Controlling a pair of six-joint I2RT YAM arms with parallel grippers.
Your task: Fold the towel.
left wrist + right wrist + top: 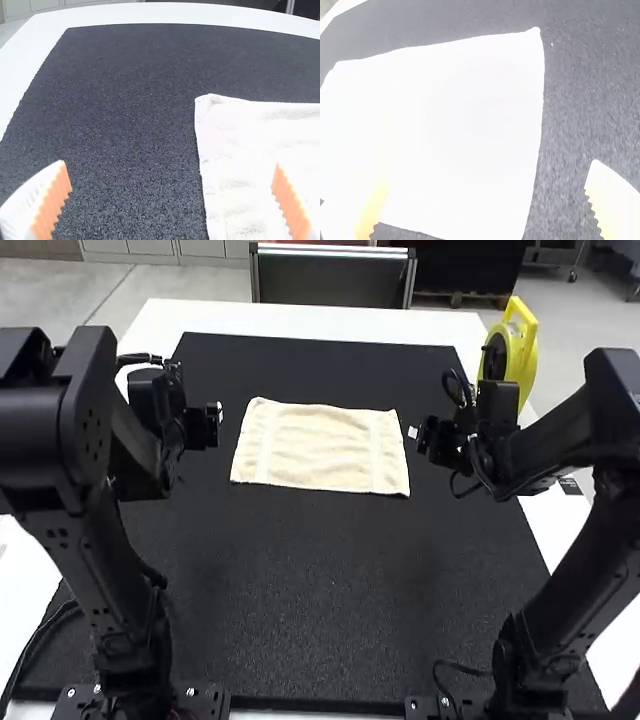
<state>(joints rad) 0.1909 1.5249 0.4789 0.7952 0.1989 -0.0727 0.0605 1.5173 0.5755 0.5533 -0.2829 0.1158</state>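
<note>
Black mat: towel, spread flat — probably light, limp; best pinched at near corners. Left gripper, right gripper — both wide.

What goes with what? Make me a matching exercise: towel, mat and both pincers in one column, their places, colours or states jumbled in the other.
1. Towel
2. Mat
3. Left pincer
4. Right pincer

A. Dark, beneath the towel
B. Open, right of the towel in the high view
C. Cream, spread out
D. Open, left of the towel in the high view

Pairs: 1-C, 2-A, 3-D, 4-B
</note>
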